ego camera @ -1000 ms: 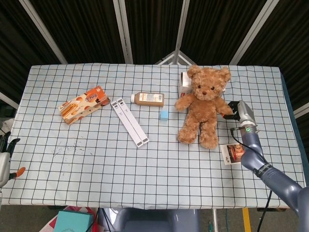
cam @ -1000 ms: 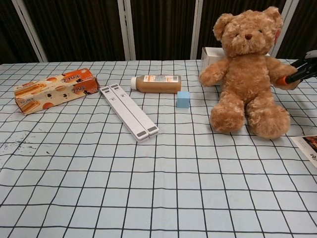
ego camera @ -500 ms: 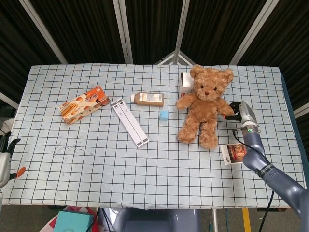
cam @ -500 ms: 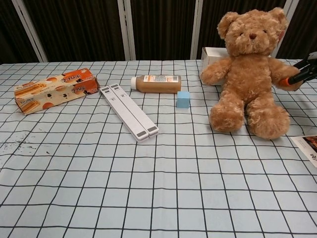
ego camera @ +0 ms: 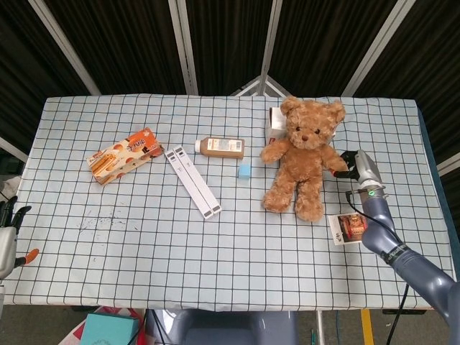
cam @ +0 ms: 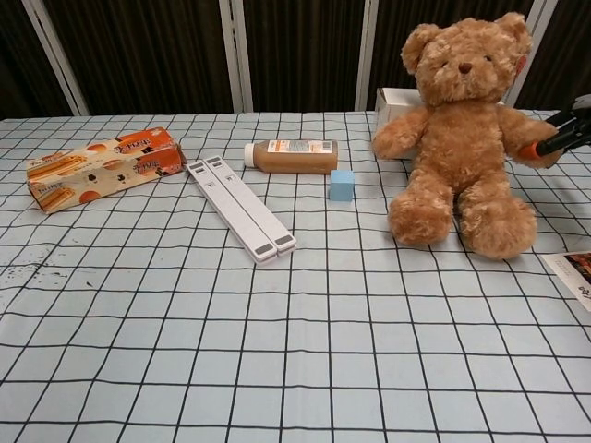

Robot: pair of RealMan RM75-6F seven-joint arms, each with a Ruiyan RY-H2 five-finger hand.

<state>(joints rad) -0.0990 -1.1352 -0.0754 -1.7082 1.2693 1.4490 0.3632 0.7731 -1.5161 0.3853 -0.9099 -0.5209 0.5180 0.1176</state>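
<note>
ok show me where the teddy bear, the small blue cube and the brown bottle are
teddy bear [cam: 459,138], chest view, on its belly.
small blue cube [cam: 342,185], chest view, on its front face.
brown bottle [ego camera: 223,147], head view, on the label at mid-body.

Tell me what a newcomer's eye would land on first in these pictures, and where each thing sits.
The brown teddy bear stands out first, sitting upright on the right part of the checked tablecloth, with the right hand gripping its paw. Next comes the orange snack box lying at the left. Between them lie a long white folded stand, a brown bottle on its side and a small blue cube.
</note>
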